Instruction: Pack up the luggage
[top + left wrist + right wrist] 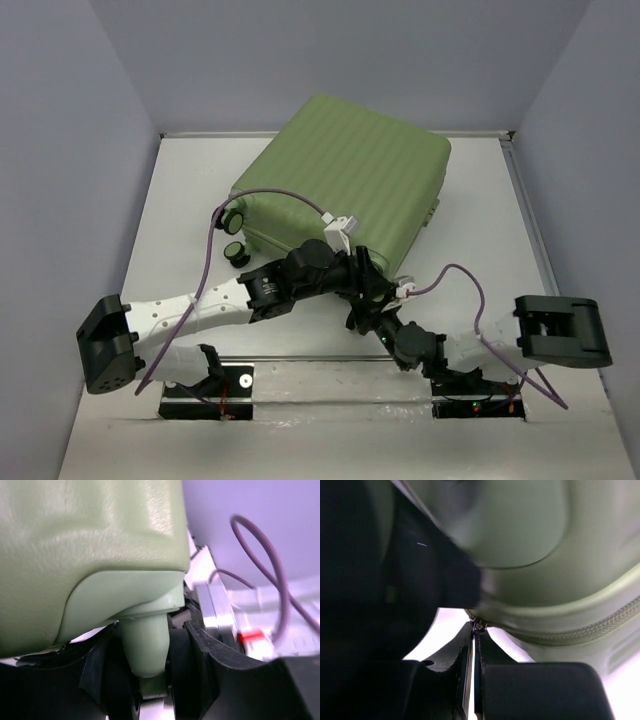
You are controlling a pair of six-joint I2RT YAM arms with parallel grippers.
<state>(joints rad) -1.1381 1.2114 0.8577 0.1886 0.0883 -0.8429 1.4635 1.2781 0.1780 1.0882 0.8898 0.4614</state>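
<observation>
The pale green ribbed luggage [350, 180] lies closed and flat on the white table, turned at an angle. My left gripper [368, 272] is at its near corner. In the left wrist view the left gripper [150, 680] has its black fingers [215, 655] closed round a caster, against the black wheels on either side of the green stem [145, 645]. My right gripper [362, 315] sits just below that corner. In the right wrist view the right gripper [477, 630] is shut, its tips pinching the small metal zipper pull [479, 625] on the luggage's zipper track [570, 635].
Two black wheels [236, 236] stick out of the luggage's left end. Purple cables [215, 240] loop over both arms. Grey walls close in the table [180, 200] at the back and sides. The arm bases stand on a metal strip [330, 385] at the near edge.
</observation>
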